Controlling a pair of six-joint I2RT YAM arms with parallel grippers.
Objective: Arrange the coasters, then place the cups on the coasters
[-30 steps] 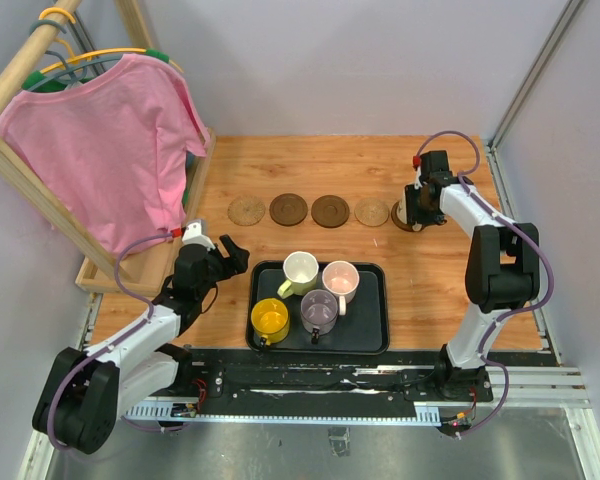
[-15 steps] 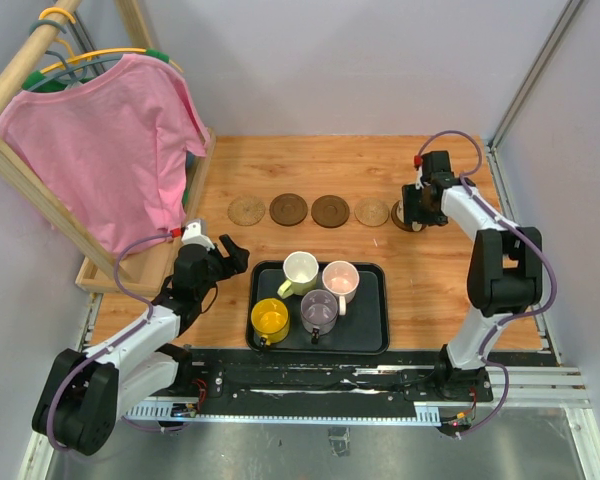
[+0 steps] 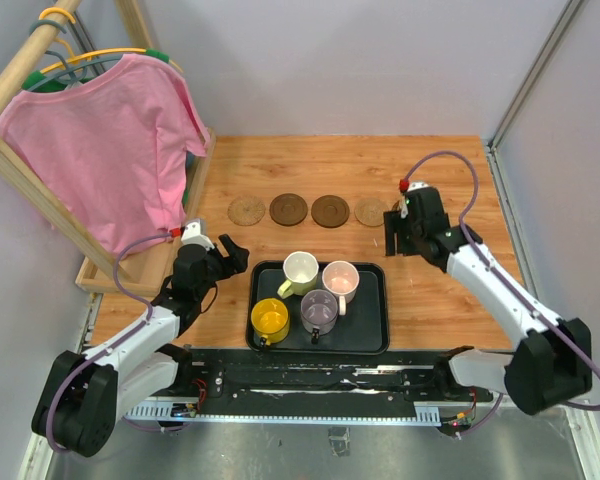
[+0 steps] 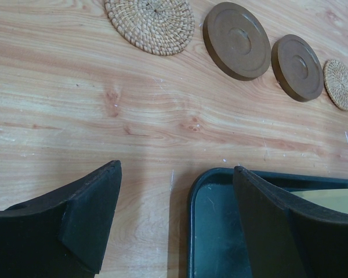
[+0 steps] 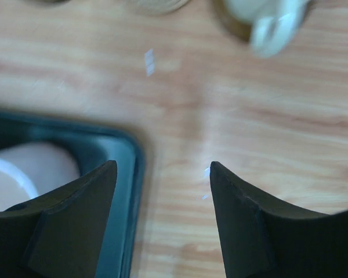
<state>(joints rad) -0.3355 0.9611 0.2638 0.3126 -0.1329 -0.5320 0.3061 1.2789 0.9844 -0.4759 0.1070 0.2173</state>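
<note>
Left gripper [image 4: 175,174], its two black fingers [image 4: 87,214] spread wide with nothing between them, over a wooden table [image 4: 104,98]. Along the far side lies a row: tan woven coaster [image 4: 149,23], first dark brown coaster [image 4: 236,39], second dark brown coaster [image 4: 297,66], smaller-looking woven coaster [image 4: 340,84]. The rounded corner of a black tray [image 4: 211,231] lies near, partly hidden by one finger.

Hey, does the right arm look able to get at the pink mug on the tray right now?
Probably yes. The right arm's fingers hang open and empty just beyond the tray's far right corner, and the pink mug stands nearest that corner, nothing between.
</note>
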